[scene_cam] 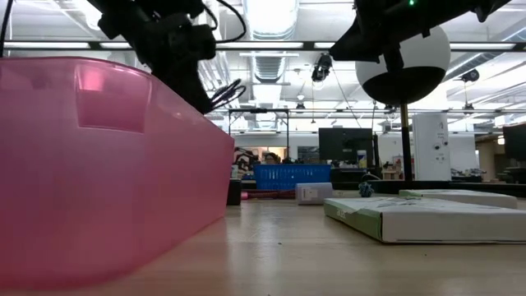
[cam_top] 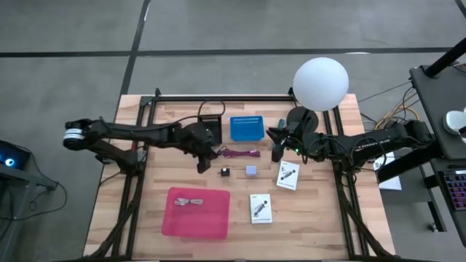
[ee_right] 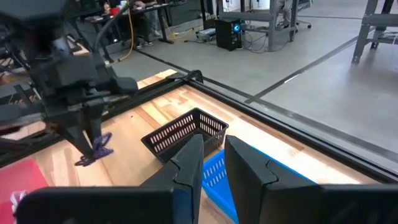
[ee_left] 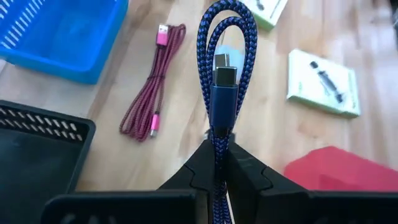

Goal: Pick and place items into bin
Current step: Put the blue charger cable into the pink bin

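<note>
Pink bin sits at the worktop's near edge, a bundled light-grey cable lying inside it, with one white card just beside it. Farther back, the left claw is clenched on a looped blue braided cable, raised above the worktop near the black cube and lavender cube. Beyond lie the second card and maroon cable. Right claw, slightly parted and empty, hovers near the blue basket.
</note>
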You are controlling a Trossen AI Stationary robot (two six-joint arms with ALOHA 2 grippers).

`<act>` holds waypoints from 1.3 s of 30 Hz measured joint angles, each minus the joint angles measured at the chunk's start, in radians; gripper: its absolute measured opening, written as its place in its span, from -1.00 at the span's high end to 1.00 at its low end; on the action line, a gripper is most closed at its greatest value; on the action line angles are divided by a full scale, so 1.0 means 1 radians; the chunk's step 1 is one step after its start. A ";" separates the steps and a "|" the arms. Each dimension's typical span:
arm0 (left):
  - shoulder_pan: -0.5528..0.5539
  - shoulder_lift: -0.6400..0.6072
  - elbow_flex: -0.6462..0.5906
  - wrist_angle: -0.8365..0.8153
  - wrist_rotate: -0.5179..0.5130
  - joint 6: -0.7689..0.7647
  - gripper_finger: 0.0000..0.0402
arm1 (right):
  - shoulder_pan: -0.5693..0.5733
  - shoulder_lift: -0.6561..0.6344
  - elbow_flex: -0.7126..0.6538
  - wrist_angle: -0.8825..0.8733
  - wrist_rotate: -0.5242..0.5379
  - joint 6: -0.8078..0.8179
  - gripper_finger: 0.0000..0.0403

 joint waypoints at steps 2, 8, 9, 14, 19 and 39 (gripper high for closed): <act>-0.010 -0.008 0.000 0.021 -0.002 -0.029 0.95 | 0.000 0.000 0.000 -0.009 0.000 0.003 0.72; -0.044 -0.024 0.004 0.053 -0.006 -0.080 0.95 | 0.000 0.000 0.000 -0.029 0.000 0.004 0.72; -0.052 -0.027 0.008 0.047 -0.013 -0.081 0.95 | 0.000 0.000 0.000 -0.033 0.000 0.004 0.72; -0.092 -0.028 0.020 0.052 -0.049 -0.117 0.95 | 0.000 0.000 0.000 -0.037 0.000 0.004 0.72; -0.128 -0.028 0.021 0.080 -0.054 -0.167 0.95 | 0.000 0.000 0.000 -0.037 0.000 0.004 0.72; -0.326 -0.027 0.031 0.092 -0.056 -0.289 0.95 | 0.000 0.000 0.000 -0.040 -0.001 0.004 0.72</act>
